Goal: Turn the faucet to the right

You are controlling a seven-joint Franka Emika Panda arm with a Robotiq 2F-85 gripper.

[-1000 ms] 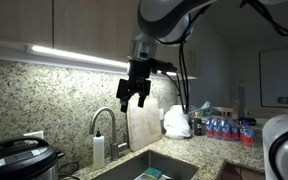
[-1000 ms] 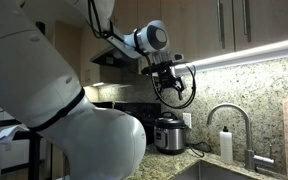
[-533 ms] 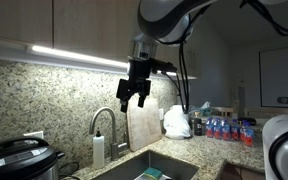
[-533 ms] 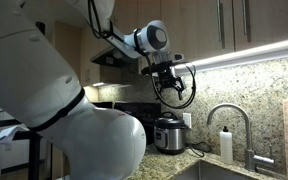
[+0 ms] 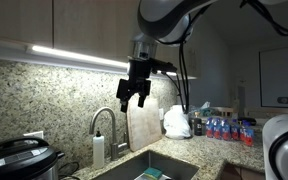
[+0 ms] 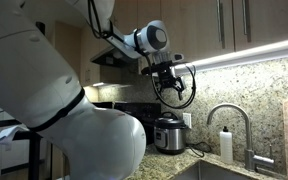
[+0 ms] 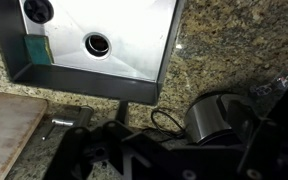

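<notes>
The faucet (image 5: 116,148) is a slim silver gooseneck tap behind the sink (image 5: 169,161), its arched spout curving down over the basin. In the other exterior view the faucet (image 6: 233,111) stands at the lower right. My gripper (image 5: 134,99) hangs in the air above and to the right of the spout, well clear of it, open with nothing between its fingers. In an exterior view the gripper (image 6: 175,91) is up left of the tap. From the wrist, the faucet (image 7: 124,104) shows as a silver fitting with a lever beside the sink's edge, and the gripper's dark body (image 7: 159,152) fills the bottom.
A white soap bottle (image 5: 98,150) stands beside the tap. A rice cooker (image 5: 20,159) sits on the granite counter, with a cutting board (image 5: 142,122), a white bag (image 5: 176,122) and several small bottles (image 5: 226,128) further along. A green sponge (image 7: 36,48) lies in the sink.
</notes>
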